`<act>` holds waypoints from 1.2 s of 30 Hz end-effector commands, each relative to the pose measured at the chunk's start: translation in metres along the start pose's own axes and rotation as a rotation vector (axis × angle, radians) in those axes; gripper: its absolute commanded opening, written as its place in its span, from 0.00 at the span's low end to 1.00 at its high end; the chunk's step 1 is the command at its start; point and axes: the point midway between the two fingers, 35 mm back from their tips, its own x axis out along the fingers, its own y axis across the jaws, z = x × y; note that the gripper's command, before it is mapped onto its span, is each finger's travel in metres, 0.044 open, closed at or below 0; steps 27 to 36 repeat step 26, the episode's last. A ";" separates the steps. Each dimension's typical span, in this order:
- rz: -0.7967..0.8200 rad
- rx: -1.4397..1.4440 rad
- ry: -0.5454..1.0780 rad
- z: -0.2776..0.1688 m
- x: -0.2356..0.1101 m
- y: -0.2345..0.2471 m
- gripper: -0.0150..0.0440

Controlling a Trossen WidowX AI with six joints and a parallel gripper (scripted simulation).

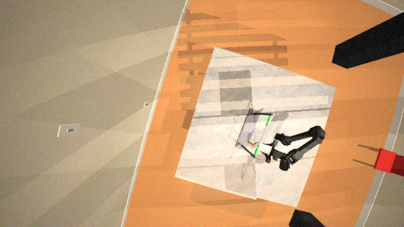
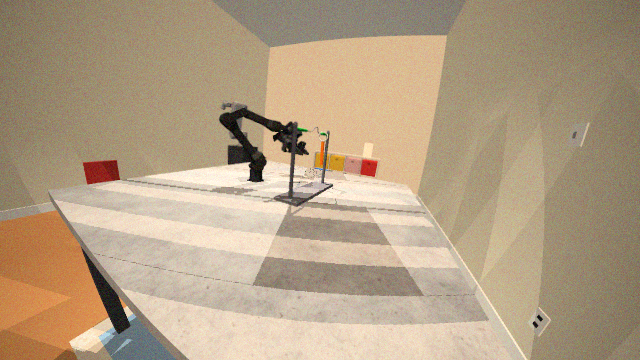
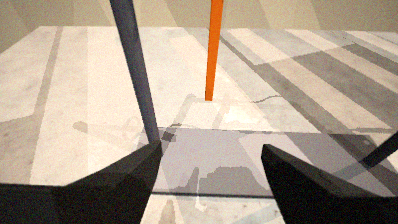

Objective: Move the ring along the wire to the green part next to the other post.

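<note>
The orange handle point(image 3: 215, 50) point(image 2: 322, 150) point(image 1: 250, 143) hangs straight down from its ring point(image 2: 322, 142) on the green wire part point(image 1: 256, 149) beside the far post point(image 2: 326, 160). My gripper point(image 3: 211, 149) point(image 2: 300, 148) point(image 1: 267, 144) is open and empty. It sits a short way back from the handle, with a clear gap between fingertips and handle. A grey post point(image 3: 135, 65) stands to the left of the handle in the wrist view. The other green part point(image 1: 268, 120) point(image 2: 302, 130) is by the near post point(image 2: 291, 160). The ring is out of the wrist view.
The posts stand on a dark base plate point(image 2: 302, 192) point(image 1: 246, 129) on the striped table point(image 2: 320, 250). The thin grey wire point(image 2: 312, 131) runs between the green parts. Coloured boxes point(image 2: 345, 164) stand at the table's back edge. A red block point(image 2: 101, 171) point(image 1: 386, 160) lies off the table.
</note>
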 end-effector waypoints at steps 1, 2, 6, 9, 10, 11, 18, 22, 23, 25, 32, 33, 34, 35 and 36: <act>0.006 0.008 -0.022 0.005 -0.019 -0.003 0.93; 0.006 0.008 -0.022 0.005 -0.019 -0.003 0.97; 0.006 0.008 -0.022 0.005 -0.019 -0.003 1.00; 0.006 0.008 -0.022 0.005 -0.019 -0.003 1.00; 0.006 0.008 -0.022 0.005 -0.019 -0.003 1.00; 0.006 0.008 -0.022 0.005 -0.019 -0.003 1.00; 0.006 0.008 -0.022 0.005 -0.019 -0.003 1.00; 0.006 0.008 -0.022 0.005 -0.019 -0.003 1.00; 0.006 0.008 -0.022 0.005 -0.019 -0.003 1.00; 0.006 0.008 -0.022 0.005 -0.019 -0.003 1.00; 0.006 0.008 -0.022 0.005 -0.019 -0.003 1.00; 0.006 0.008 -0.022 0.005 -0.019 -0.003 1.00; 0.006 0.008 -0.022 0.005 -0.019 -0.003 1.00; 0.006 0.008 -0.022 0.005 -0.019 -0.003 1.00; 0.006 0.008 -0.022 0.005 -0.019 -0.003 1.00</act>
